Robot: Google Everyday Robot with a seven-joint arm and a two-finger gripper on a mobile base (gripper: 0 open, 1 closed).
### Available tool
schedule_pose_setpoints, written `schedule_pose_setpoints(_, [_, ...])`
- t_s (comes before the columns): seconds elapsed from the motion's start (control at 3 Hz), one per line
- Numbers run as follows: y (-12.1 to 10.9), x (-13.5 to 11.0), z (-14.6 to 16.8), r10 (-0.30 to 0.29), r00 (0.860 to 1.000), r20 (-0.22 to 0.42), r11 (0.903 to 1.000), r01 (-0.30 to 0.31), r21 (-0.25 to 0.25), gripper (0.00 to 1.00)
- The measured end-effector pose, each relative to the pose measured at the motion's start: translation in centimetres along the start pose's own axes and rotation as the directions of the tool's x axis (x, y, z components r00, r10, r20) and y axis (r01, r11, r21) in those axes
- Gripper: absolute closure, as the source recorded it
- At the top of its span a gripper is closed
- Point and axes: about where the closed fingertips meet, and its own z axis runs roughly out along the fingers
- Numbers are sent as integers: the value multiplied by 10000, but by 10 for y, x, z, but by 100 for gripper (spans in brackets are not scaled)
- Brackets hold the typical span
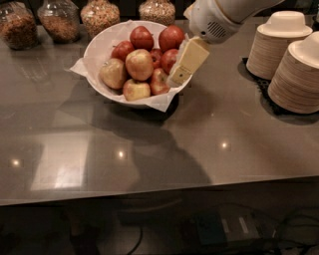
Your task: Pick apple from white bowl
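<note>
Countertop (149, 164), grey, glossy; white bowl (92, 62) on it, paper-lined, heaped with red apples (171, 37); apple (139, 63), yellow with red blush, at centre of heap; gripper (188, 61) over bowl's right rim, just beside the fruit, open or closed not discernible; stacked beige bowls (299, 74) at right; jars (99, 15) along far edge.

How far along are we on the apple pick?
Approach looks done: the gripper hangs at the white bowl, by its right rim. Nothing is in hand yet; the apple sits mid-bowl, left of the gripper. Left to do: reaching it, gripping, lifting out.
</note>
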Motion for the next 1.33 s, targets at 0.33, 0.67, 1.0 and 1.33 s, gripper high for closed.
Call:
schedule_pose_setpoints(0.33, [-11, -11, 22, 1, 9997, 239, 10000, 1, -75, 0])
schedule_pose_setpoints(0.67, [-21, -21, 40, -26, 9991, 415, 10000, 27, -42, 0])
schedule_pose_setpoints(1.0, [-25, -30, 55, -87, 9985, 539, 9999, 93, -110, 0])
schedule_pose_setpoints(1.33, [-25, -37, 71, -160, 9981, 603, 9995, 175, -249, 0])
